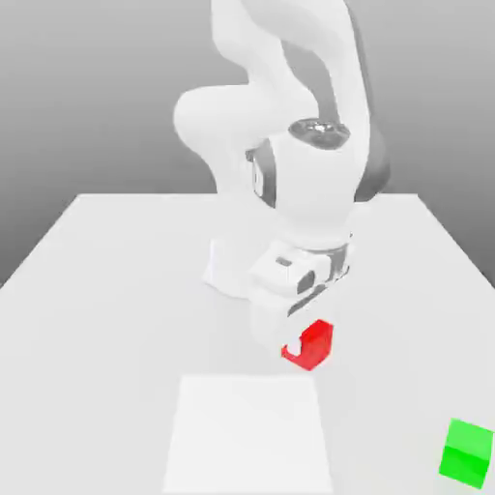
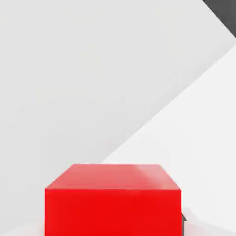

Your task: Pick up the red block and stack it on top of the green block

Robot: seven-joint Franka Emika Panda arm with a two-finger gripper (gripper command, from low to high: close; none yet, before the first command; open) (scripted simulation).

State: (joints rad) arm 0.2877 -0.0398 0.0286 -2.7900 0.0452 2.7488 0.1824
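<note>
The red block sits low over the white table, in the middle of the exterior view, just in front of the arm's base. My gripper reaches down from the white hand and is shut on the red block, one finger covering part of its near side. In the hand view the red block is very close, with its top face and one side showing. I cannot tell whether it rests on the table or hangs just above it. The green block stands by itself near the front, at the exterior view's right, far from the gripper.
The robot's base stands behind the red block. A paler rectangular patch marks the table in front of the block. The table's dark edge corner shows in the hand view.
</note>
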